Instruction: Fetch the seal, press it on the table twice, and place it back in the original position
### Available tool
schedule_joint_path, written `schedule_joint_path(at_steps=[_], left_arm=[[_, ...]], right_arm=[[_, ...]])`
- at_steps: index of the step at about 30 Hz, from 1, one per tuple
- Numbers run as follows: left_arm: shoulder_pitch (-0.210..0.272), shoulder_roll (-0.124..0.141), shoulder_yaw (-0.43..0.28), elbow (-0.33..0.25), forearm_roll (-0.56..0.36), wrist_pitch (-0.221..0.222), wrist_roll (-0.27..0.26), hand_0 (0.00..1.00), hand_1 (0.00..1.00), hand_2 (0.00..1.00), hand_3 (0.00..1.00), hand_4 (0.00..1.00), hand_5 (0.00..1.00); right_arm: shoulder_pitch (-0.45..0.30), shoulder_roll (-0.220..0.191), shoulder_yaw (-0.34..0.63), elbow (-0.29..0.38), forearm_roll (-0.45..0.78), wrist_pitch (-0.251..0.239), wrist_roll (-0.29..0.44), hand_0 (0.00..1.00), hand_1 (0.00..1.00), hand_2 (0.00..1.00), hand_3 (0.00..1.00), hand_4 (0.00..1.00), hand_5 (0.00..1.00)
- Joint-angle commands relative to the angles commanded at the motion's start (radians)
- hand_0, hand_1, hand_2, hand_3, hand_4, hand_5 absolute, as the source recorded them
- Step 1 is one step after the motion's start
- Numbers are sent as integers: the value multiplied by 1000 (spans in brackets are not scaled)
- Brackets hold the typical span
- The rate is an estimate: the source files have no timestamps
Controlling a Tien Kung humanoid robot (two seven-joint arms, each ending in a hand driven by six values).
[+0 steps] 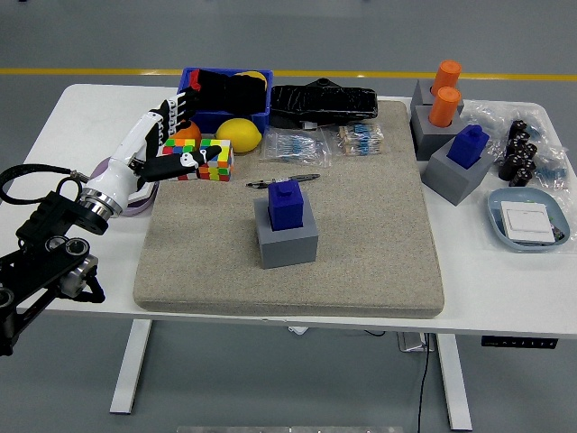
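White table: seal on its grey base (no legible writing); left hand open-fingered.

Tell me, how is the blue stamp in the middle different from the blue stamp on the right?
The middle blue stamp stands on the tan mat, while the right blue stamp stands on the bare white table beside the mat. The middle one sits alone, facing the camera squarely; the right one is turned at an angle, next to two orange stamps. Both are blue blocks resting upright in grey holders.
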Motion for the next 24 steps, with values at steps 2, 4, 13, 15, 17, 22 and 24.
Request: schedule_joint_path(at_steps=[2, 4, 13, 15, 17, 22, 24], left_arm=[[1, -4, 9, -5, 0, 0, 0, 880, 915, 926, 953, 919, 183], [3, -11, 21, -12, 1, 0, 0, 880, 915, 926, 953, 919, 183], [-2, -33, 91, -45, -7, -1, 0, 880, 912, 924, 952, 922, 200], [-3, -34, 103, -51, -9, 0, 0, 880, 912, 924, 952, 922, 200], [-5, -34, 120, -57, -8, -1, 2, 879, 909, 924, 949, 926, 184], [-6, -42, 139, -51, -7, 4, -1, 879, 909, 924, 949, 926, 184], [-6, -45, 147, -42, -7, 10, -3, 880, 909, 921, 947, 931, 143]], right_arm=[[0, 0, 1, 0, 0, 2, 1, 893, 792, 785, 778, 899, 630], [0, 1, -1, 0, 0, 4, 2, 893, 792, 785, 778, 899, 630], [1, 1, -1, 0, -1, 7, 6, 893, 792, 785, 778, 903, 628], [1, 1, 0, 0, -2, 8, 7, 893, 792, 785, 778, 903, 628], [2, 1, -2, 0, -2, 8, 7, 893, 792, 786, 778, 903, 629], [3, 1, -6, 0, -3, 8, 7, 893, 792, 786, 778, 903, 629], [4, 1, -7, 0, -3, 6, 6, 893, 792, 786, 778, 904, 628]])
